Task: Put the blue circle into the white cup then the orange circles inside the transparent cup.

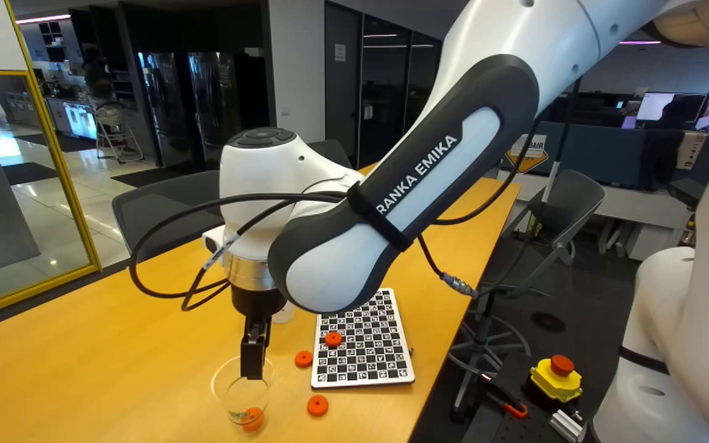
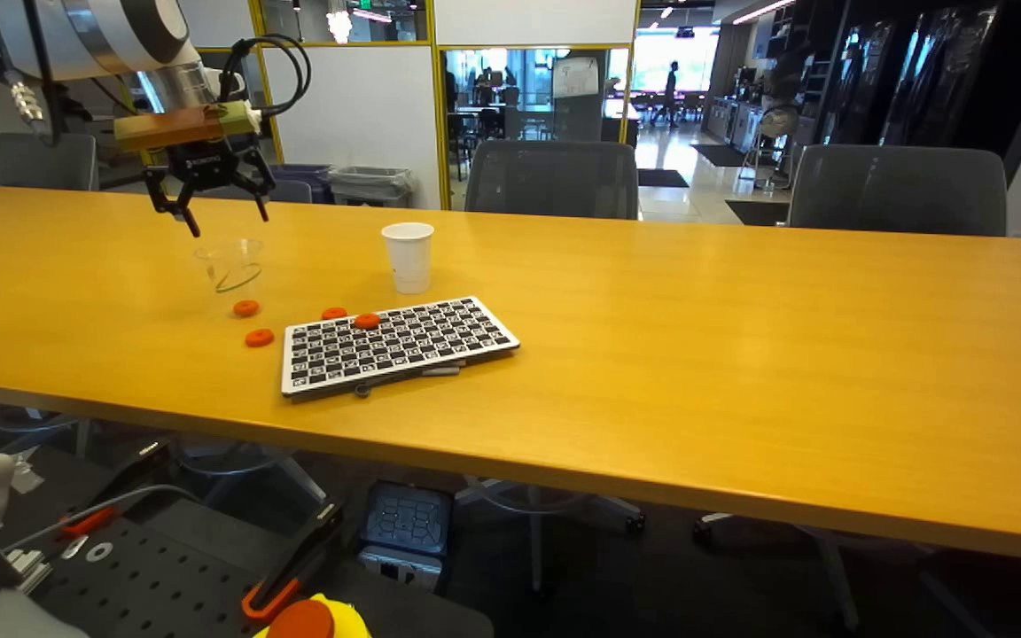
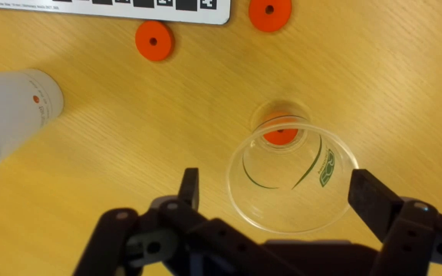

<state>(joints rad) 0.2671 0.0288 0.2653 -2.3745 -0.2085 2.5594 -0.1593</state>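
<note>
While the tool (image 2: 230,224) hangs over the clear cup (image 2: 236,268), it is spread wide and grasps nothing. An orange disc (image 3: 278,138) seems to lie at the bottom inside that cup. A second orange disc (image 1: 333,340) sits on the checkered board (image 1: 373,354), a third orange disc (image 1: 303,360) rests on the surface (image 2: 697,354) just beside that board, and a fourth orange disc (image 1: 320,409) lies near the clear cup. No blue disc shows; it may be in the white cup (image 2: 409,261), whose floor is hidden.

In the wrist view one finger (image 3: 372,199) overlaps the clear cup's rim, so swinging sideways or dipping before rising could knock the cup over; it looks thin and would likely tip easily. At the third orange disc, the board's edge leaves little room for a finger, and a careless descent might jam against it. The second orange disc is raised, so coming down to the surface's level would press into the board. These discs are flat: closing off-centre could make one skid, and releasing off-centre might bounce it off the rim.
</note>
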